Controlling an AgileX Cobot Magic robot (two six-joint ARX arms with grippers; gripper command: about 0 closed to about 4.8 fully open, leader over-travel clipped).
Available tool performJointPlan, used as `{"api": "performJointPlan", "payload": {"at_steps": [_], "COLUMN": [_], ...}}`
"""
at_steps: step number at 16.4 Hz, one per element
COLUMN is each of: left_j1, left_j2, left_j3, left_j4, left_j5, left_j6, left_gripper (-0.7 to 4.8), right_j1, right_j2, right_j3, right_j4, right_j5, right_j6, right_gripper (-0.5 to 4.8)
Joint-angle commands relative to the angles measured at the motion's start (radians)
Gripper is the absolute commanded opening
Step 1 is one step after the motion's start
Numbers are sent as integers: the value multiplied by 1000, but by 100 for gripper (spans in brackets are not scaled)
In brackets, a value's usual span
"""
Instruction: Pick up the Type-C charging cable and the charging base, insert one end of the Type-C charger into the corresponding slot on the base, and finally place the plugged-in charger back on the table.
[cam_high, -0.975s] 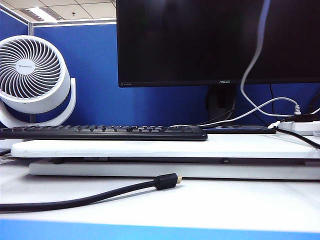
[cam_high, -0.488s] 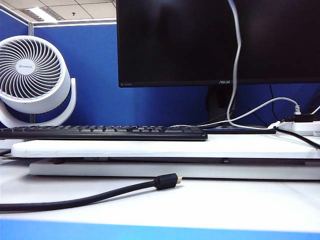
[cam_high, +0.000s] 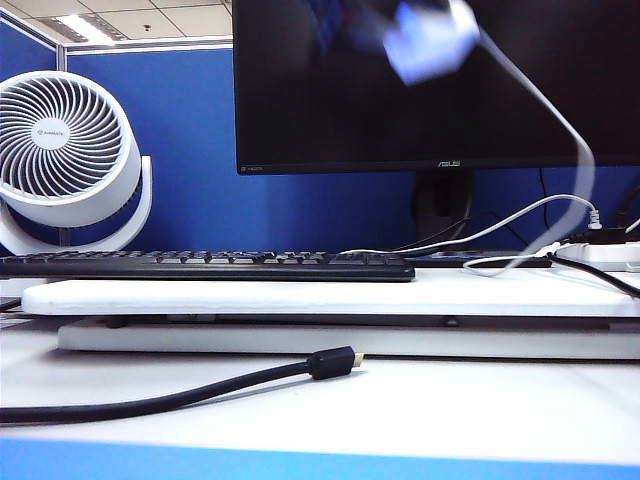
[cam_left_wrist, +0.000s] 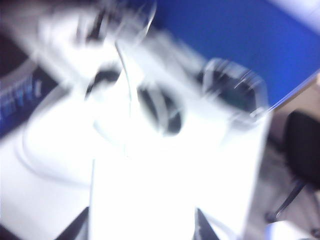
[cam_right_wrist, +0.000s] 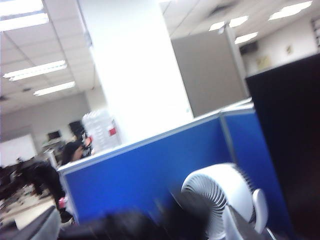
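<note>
- Up high in the exterior view, the small white rectangular charging base (cam_high: 430, 40) hangs blurred before the monitor, the thin white Type-C charging cable (cam_high: 560, 130) trailing down rightward to the white table (cam_high: 420, 410).
- Left wrist view: the left gripper (cam_left_wrist: 142, 200) clasps the base; cable runs away from it.
- Right wrist view: right gripper at the bottom edge, jaws wide, aimed away.

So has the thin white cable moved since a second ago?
Yes. The thin white cable now slants down to the right across the monitor, from a blurred white block that has appeared high up.

Low desk-level exterior view; right wrist view sharing its fan (cam_high: 62, 150).
</note>
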Motion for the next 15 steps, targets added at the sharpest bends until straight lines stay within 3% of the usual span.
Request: {"api": "performJointPlan", "payload": {"at_steps": [1, 5, 8, 9, 10, 12, 13, 15], "left_j1": [-35, -78, -89, -90, -91, -96, -97, -99], "left_j2": [109, 259, 262, 263, 262, 262, 262, 244], "left_j3": [3, 3, 3, 3, 3, 4, 4, 5], "left_j4": [17, -2, -124, -173, -150, -146, -145, -146], "left_j5": [-142, -186, -224, -296, -296, -296, -296, -294], "left_j6": [9, 5, 67, 137, 137, 136, 136, 132], "left_gripper": [112, 112, 121, 188, 236, 416, 446, 439], "right_j1": [1, 1, 1, 1, 1, 1, 1, 1], "right_j2": [-15, -23, -24, -24, -24, -24, -24, -24], "right_j3": [5, 5, 5, 5, 5, 5, 5, 4], "right_j4": [17, 16, 16, 15, 13, 8, 8, 8], "right_j5": [12, 9, 5, 5, 5, 5, 5, 6], "right_j6": [-2, 5, 5, 5, 5, 5, 5, 5], "right_gripper": [423, 422, 422, 422, 422, 422, 422, 421]}}
